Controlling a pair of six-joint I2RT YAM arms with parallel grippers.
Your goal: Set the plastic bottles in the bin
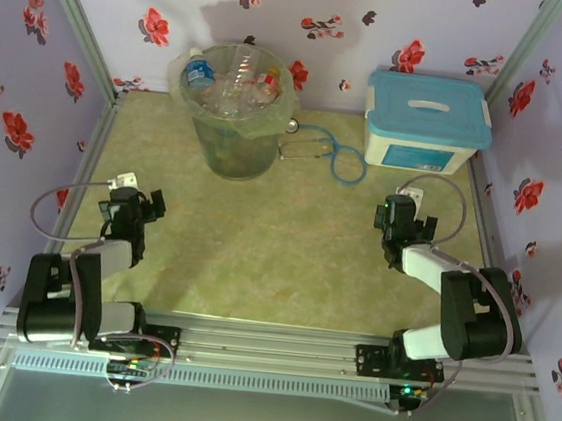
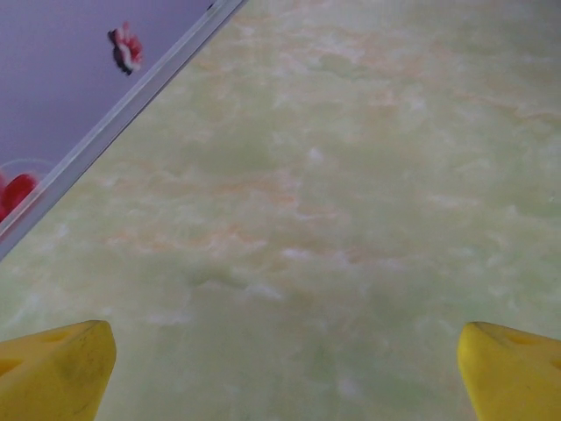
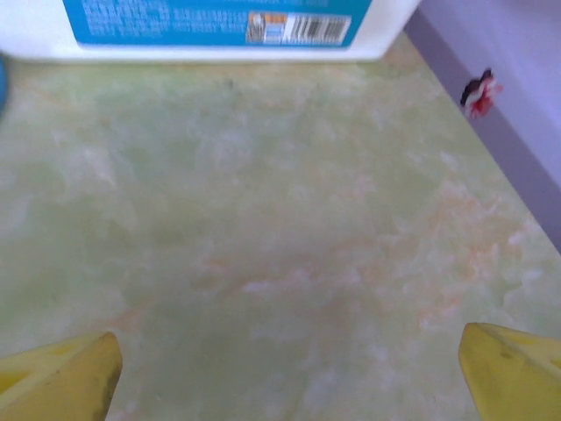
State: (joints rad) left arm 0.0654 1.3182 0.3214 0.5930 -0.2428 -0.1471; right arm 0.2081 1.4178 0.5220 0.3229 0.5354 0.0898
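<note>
The translucent grey-green bin stands at the back of the table, left of centre, lined with a clear bag. Several plastic bottles lie inside it, one with a blue cap. My left gripper rests low at the near left, open, its yellow fingertips wide apart over bare green table. My right gripper sits at the near right, also open, yellow fingertips spread with nothing between them, facing the white box.
A white box with a light-blue lid stands at the back right; its blue label shows in the right wrist view. A stethoscope with blue tubing lies between bin and box. Flowered purple walls enclose the table.
</note>
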